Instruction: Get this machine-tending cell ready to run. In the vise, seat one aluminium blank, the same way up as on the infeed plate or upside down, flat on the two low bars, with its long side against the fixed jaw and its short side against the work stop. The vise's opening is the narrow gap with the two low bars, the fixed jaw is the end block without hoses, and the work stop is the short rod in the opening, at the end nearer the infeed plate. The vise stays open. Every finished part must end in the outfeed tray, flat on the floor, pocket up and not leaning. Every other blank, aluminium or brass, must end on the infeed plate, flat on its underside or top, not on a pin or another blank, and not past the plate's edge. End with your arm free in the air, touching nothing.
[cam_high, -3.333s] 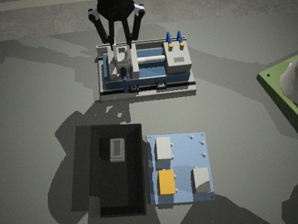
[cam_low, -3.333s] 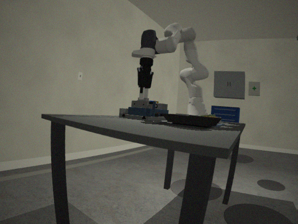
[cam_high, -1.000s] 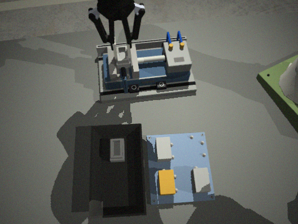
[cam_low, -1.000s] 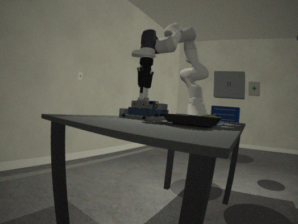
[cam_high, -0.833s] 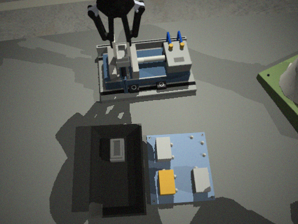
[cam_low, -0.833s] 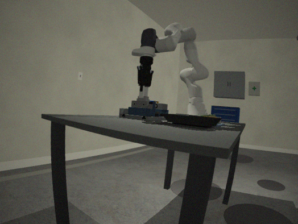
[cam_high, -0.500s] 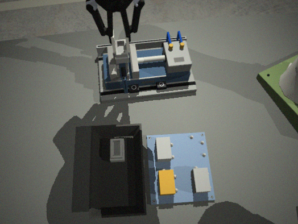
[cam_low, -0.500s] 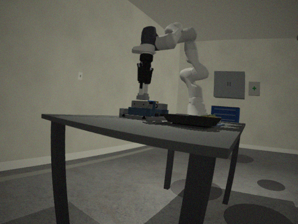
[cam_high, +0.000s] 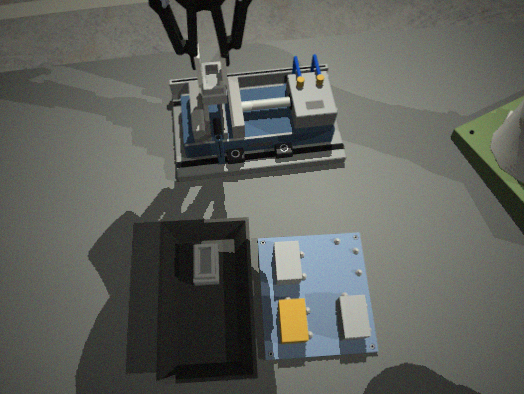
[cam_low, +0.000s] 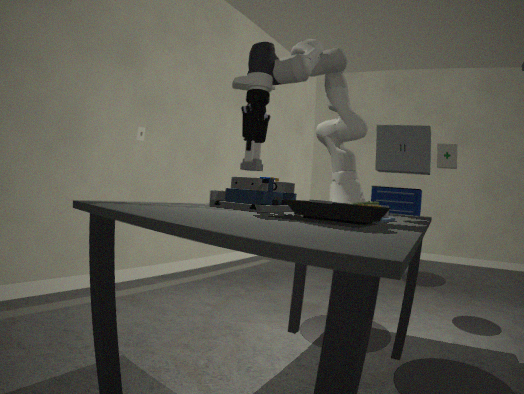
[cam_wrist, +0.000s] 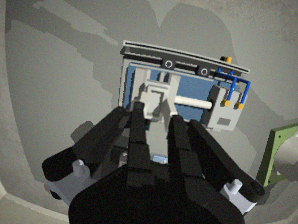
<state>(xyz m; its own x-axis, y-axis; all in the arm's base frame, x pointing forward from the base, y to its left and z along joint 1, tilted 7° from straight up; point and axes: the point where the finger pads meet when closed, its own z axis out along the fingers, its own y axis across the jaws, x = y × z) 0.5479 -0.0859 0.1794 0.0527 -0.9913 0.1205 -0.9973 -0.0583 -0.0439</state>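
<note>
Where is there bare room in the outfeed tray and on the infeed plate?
Tray: the floor's half farther from the vise, beyond the finished part, is bare. Plate: only the corner by the three pins, above one aluminium blank and right of the other; the brass blank fills the rest.

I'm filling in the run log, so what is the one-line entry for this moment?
gripper: shut on finished part | held above vise | tray: one part | plate: three blanks
</note>
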